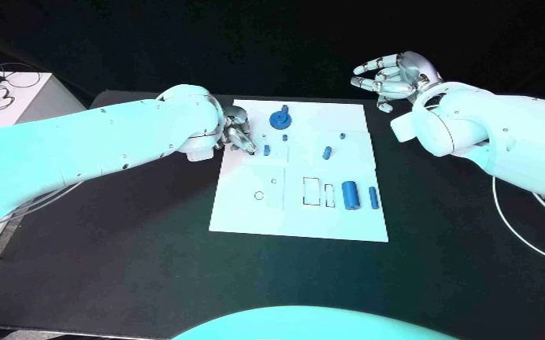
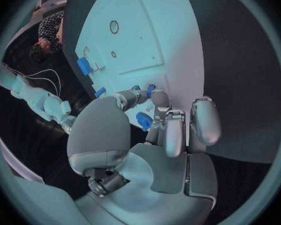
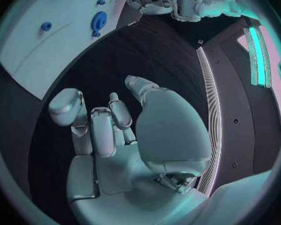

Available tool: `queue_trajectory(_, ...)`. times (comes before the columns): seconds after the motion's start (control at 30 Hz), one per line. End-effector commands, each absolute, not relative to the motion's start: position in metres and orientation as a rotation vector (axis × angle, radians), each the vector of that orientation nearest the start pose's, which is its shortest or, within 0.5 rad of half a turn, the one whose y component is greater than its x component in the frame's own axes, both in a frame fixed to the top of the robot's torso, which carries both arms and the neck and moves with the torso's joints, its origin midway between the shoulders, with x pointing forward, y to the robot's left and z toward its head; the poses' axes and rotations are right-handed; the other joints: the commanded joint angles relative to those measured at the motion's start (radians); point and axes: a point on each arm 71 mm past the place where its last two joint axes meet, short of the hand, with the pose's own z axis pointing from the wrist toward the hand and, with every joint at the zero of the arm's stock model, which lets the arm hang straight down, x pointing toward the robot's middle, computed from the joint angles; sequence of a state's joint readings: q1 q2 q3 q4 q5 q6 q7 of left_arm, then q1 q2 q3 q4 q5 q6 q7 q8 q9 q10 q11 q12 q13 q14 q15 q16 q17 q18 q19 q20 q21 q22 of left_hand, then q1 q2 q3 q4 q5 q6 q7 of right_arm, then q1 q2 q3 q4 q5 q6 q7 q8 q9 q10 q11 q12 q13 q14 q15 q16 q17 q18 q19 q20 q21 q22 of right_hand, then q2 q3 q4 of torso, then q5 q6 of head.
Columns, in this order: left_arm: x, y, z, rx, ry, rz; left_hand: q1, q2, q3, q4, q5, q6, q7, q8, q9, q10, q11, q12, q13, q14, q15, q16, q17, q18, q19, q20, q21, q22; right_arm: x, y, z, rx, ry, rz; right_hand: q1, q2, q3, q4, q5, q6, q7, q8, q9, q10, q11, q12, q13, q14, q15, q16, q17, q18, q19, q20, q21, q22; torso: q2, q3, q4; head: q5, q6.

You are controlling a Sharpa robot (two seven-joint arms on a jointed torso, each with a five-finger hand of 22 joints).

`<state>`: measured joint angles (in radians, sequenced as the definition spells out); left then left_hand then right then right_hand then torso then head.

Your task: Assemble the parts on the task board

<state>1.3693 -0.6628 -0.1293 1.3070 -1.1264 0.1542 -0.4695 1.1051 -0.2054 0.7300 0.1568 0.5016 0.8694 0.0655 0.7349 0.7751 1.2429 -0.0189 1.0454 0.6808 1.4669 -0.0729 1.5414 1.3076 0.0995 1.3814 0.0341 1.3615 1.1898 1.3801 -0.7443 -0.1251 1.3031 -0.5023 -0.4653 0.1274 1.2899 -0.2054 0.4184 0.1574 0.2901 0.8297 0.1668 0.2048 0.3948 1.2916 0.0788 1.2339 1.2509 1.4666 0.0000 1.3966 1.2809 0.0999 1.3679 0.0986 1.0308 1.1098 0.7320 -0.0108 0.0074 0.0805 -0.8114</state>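
A matte black table [image 1: 136,222] carries the flat white task board [image 1: 298,214], dotted with small blue parts. The left hand [image 1: 235,134] rests fingertips beside a short blue peg [image 1: 266,150], holding a small blue part. The right hand [image 1: 390,76] hovers over the table beyond the board, fingers loosely spread, empty. A blue gear [image 1: 279,120] sits near the board's far edge.

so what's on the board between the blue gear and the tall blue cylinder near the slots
In the head view, one small blue peg lies on the board between the gear and the cylinder; smaller blue pieces and outlined slots are there too.

Head camera looks down from above; wrist cameras sit close behind each palm; all share the task board [image 1: 298,198].
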Motion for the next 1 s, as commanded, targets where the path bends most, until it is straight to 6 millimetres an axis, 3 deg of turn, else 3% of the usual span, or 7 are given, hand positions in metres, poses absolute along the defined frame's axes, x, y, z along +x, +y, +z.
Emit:
queue_trajectory(0.03, 0.5329, 0.1861, -0.1869, -0.032, 2.245, -0.324, 0.010, 0.000, 0.181, -0.185, 0.004, 0.016, -0.011, 0.004, 0.000, 0.002, -0.004, 0.004, 0.001, 0.092, -0.006, 0.003, 0.225, -0.019, 0.004, -0.002, 0.005, -0.001, 0.5499, -0.2308, -0.1298, 0.661, 1.478, 1.018, -0.005, 0.001, 0.005, 0.004, 0.001, -0.004, 0.000, 0.007, 0.001, -0.004, -0.001, -0.003, -0.001, 0.028, -0.004, -0.003, 0.000, 0.016, 0.001, -0.002, -0.004, -0.001, 0.000, 0.0002, 0.0008, -0.001, -0.002)
queue_trajectory(0.33, 0.5346, 0.1802, -0.1888, -0.045, 2.271, -0.324, 0.002, 0.005, 0.181, -0.176, 0.000, 0.017, -0.009, -0.001, -0.002, 0.003, -0.002, 0.000, -0.002, 0.091, -0.004, 0.001, 0.222, -0.018, 0.000, -0.001, 0.002, -0.006, 0.5497, -0.2303, -0.1298, 0.660, 1.479, 1.020, -0.005, 0.001, 0.005, 0.004, 0.001, -0.004, 0.000, 0.007, 0.001, -0.004, -0.001, -0.003, -0.001, 0.028, -0.004, -0.003, 0.000, 0.016, 0.001, -0.002, -0.004, -0.001, 0.001, -0.0012, -0.0008, -0.003, -0.006)
queue_trajectory(0.53, 0.5351, 0.1799, -0.1902, -0.054, 2.289, -0.325, -0.014, 0.003, 0.169, -0.166, -0.005, 0.015, -0.008, -0.005, -0.003, 0.000, 0.000, -0.009, -0.012, 0.089, -0.002, -0.002, 0.218, -0.017, -0.005, 0.001, -0.002, -0.012, 0.5495, -0.2310, -0.1298, 0.661, 1.479, 1.019, -0.006, 0.000, 0.007, 0.003, 0.001, -0.006, 0.000, 0.009, 0.001, -0.005, -0.002, -0.005, -0.005, 0.028, -0.005, -0.007, -0.003, 0.016, 0.004, -0.003, -0.010, -0.005, 0.000, -0.0004, 0.0021, -0.008, -0.008)
queue_trajectory(0.8, 0.5357, 0.1833, -0.1909, -0.068, 2.293, -0.321, -0.065, -0.009, 0.055, -0.118, -0.020, 0.009, -0.022, -0.011, 0.003, 0.003, -0.007, -0.020, -0.018, 0.087, -0.007, -0.008, 0.210, -0.014, -0.011, -0.002, -0.013, -0.022, 0.5495, -0.2317, -0.1297, 0.661, 1.478, 1.018, -0.006, 0.000, 0.007, 0.003, 0.001, -0.006, 0.000, 0.009, 0.001, -0.005, -0.002, -0.005, -0.005, 0.028, -0.005, -0.007, -0.003, 0.016, 0.004, -0.003, -0.010, -0.005, -0.002, -0.0006, 0.0032, -0.009, -0.009)
queue_trajectory(1.0, 0.5366, 0.1864, -0.1908, -0.078, 2.286, -0.314, -0.106, -0.016, -0.093, -0.044, -0.030, 0.026, -0.023, -0.027, -0.009, -0.005, -0.008, -0.021, -0.015, 0.086, -0.008, -0.011, 0.207, -0.015, -0.011, -0.002, -0.021, -0.027, 0.5494, -0.2326, -0.1296, 0.662, 1.476, 1.016, -0.008, 0.000, 0.007, 0.003, 0.001, -0.006, 0.000, 0.009, 0.001, -0.006, -0.002, -0.007, -0.007, 0.028, -0.005, -0.008, -0.003, 0.016, 0.004, -0.003, -0.012, -0.007, -0.001, -0.0008, 0.0026, -0.008, -0.007)
